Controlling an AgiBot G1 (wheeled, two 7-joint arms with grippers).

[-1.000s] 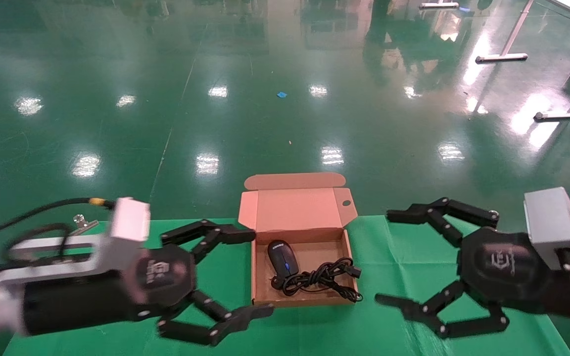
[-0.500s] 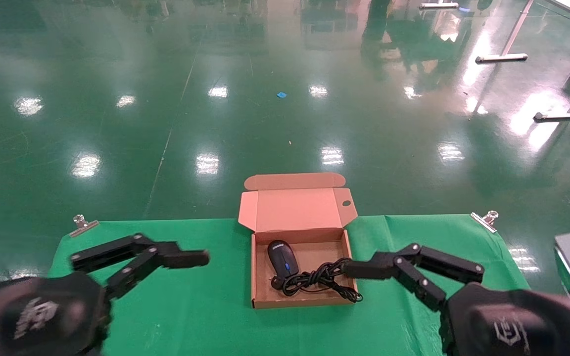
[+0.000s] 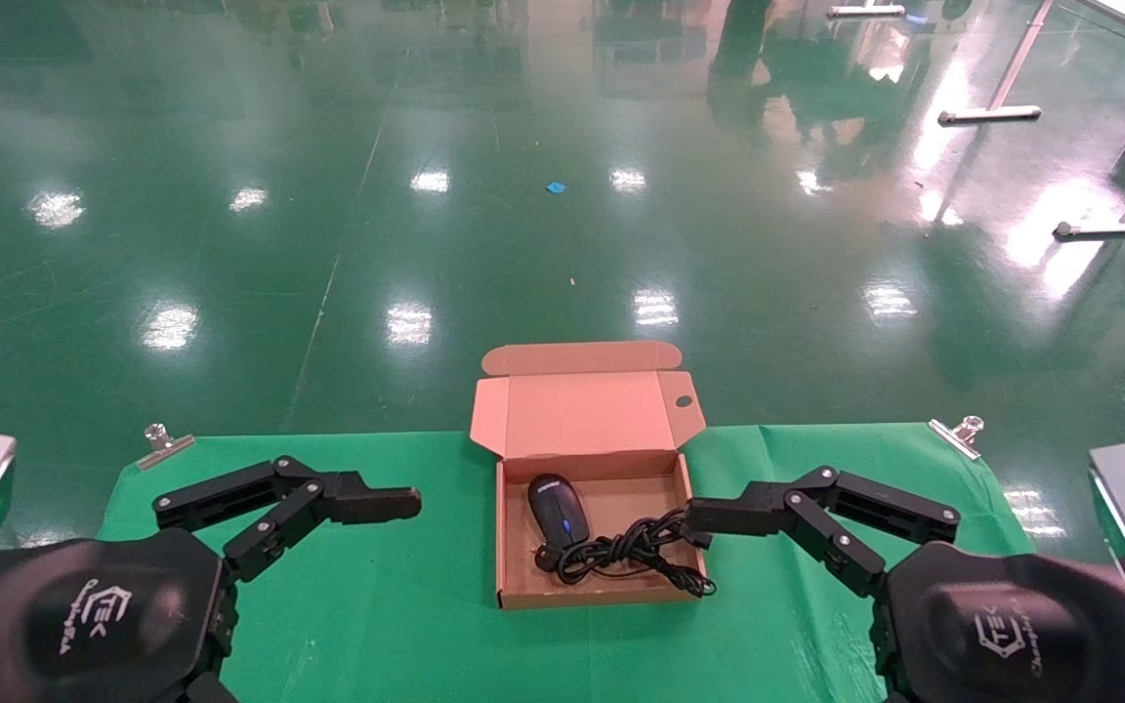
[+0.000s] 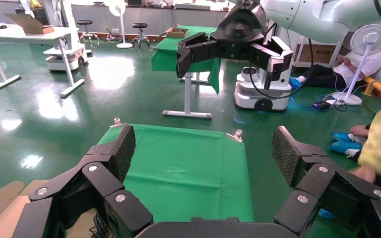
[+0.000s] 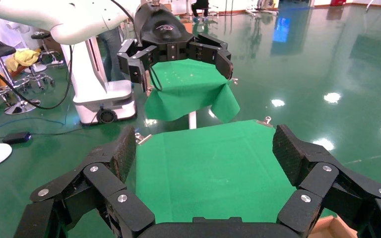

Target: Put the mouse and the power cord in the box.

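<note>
The brown cardboard box point(image 3: 594, 594) sits open at the middle of the green cloth, its lid point(image 3: 582, 415) standing up at the back. Inside it, the black mouse point(image 3: 559, 513) lies at the left. The coiled power cord point(image 3: 626, 555) lies beside it, one end draped over the front right rim. My left gripper point(image 4: 204, 151) is open and empty to the left of the box, with one finger point(image 3: 367, 506) pointing at it. My right gripper point(image 5: 206, 148) is open and empty to the right, its finger point(image 3: 729, 516) close to the box's right wall.
The green cloth point(image 3: 406, 605) is clipped to the table at its back corners point(image 3: 164, 441) point(image 3: 955, 433). Beyond lies shiny green floor with table legs point(image 3: 1002, 98) at the far right. Another green-clothed table point(image 4: 188, 49) stands beyond in the wrist views.
Both grippers have risen and pulled back from beside the box, where both fingers showed, to the bottom of the head view. They stay open. The mouse, cord and box have not moved.
</note>
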